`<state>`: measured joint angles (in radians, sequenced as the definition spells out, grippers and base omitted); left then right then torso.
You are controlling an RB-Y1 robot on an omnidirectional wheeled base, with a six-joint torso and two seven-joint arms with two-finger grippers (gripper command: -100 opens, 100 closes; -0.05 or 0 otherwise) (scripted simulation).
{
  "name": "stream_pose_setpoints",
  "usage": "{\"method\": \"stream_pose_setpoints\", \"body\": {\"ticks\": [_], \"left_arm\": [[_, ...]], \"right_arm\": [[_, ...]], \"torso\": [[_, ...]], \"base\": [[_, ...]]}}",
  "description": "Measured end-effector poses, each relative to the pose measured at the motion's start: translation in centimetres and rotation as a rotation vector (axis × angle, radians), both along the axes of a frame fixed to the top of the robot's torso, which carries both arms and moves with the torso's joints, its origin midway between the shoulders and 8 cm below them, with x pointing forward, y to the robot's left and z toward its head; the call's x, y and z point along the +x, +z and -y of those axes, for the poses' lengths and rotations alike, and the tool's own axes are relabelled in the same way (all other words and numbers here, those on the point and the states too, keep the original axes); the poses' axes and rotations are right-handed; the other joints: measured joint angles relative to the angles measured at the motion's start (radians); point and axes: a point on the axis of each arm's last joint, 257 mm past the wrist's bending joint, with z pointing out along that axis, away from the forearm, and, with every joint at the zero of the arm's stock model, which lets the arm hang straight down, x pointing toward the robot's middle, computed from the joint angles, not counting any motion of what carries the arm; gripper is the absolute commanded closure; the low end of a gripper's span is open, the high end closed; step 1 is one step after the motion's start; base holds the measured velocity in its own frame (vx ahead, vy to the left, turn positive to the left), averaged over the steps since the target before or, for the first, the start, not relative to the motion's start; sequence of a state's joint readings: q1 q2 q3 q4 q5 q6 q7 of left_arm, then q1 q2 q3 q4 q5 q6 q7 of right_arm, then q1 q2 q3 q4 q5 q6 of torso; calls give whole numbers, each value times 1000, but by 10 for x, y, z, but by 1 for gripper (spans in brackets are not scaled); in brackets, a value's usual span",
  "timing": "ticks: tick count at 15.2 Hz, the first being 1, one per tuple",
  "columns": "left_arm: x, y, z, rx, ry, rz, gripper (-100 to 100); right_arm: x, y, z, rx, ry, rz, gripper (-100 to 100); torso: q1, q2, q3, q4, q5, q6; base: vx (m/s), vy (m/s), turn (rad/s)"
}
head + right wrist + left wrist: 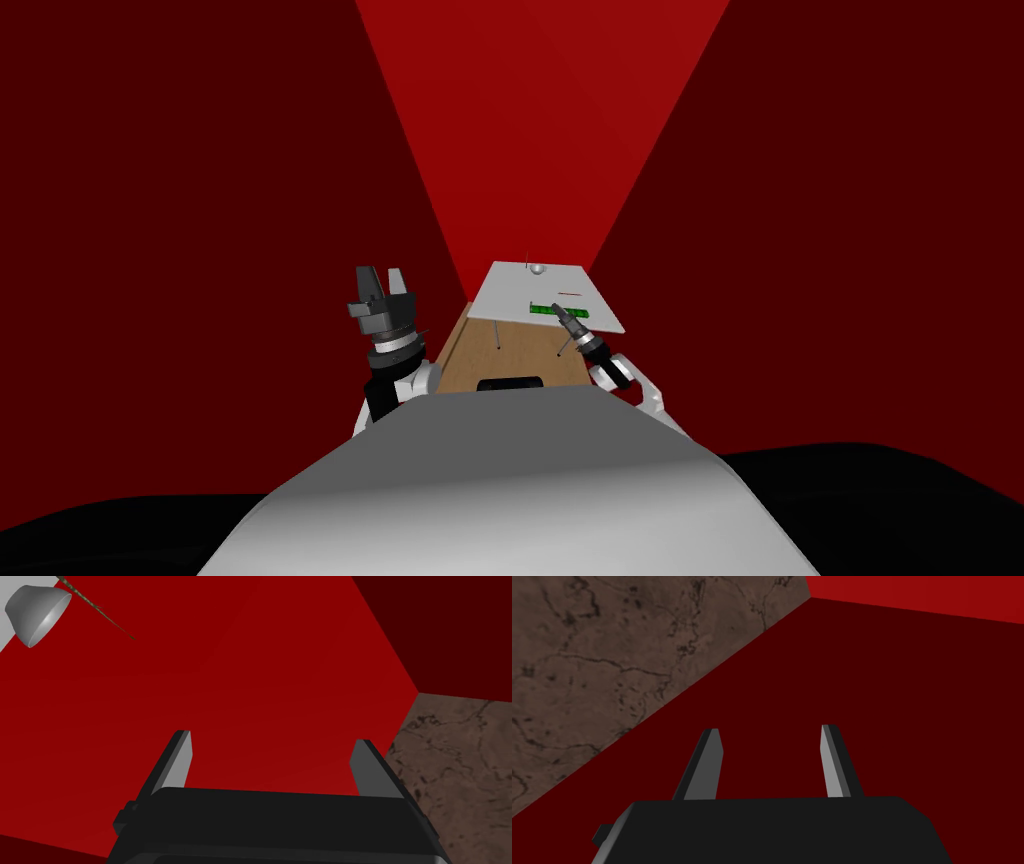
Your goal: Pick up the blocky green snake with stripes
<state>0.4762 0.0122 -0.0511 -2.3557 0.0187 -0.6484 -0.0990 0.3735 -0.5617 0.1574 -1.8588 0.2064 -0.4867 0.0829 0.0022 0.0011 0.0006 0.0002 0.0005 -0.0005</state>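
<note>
Green snake [543, 310] on white table [508, 288]; right gripper [561, 314] near, fingers apart.

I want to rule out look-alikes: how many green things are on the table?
1: the green snake lies on the white table near its front edge, beside the right gripper, which may hide part of it.

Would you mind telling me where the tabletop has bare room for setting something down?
The table is bare on its left, between the grey bowl at the far edge and the near edge, left of the green snake. The right side is crowded: snake, thin red strip and right end effector sit close together.
</note>
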Motion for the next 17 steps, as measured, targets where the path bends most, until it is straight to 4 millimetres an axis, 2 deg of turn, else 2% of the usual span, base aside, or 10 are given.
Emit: {"method": "stream_pose_setpoints", "body": {"ticks": [3,9,17], "left_arm": [[0,0,0,0,0,0,0],[0,0,0,0,0,0,0],[0,0,0,0,0,0,0]], "right_arm": [[-2,-29,8,-107,23,-38,-100],[-6,-67,27,-288,63,-94,-100],[-21,-127,75,-542,116,-178,-100]], "torso": [[1,-1,0,0,0,0],[0,-1,0,0,0,0],[1,-2,-1,0,0,0]], "base": [[-6,45,114],[-3,41,110],[9,43,135]]}}
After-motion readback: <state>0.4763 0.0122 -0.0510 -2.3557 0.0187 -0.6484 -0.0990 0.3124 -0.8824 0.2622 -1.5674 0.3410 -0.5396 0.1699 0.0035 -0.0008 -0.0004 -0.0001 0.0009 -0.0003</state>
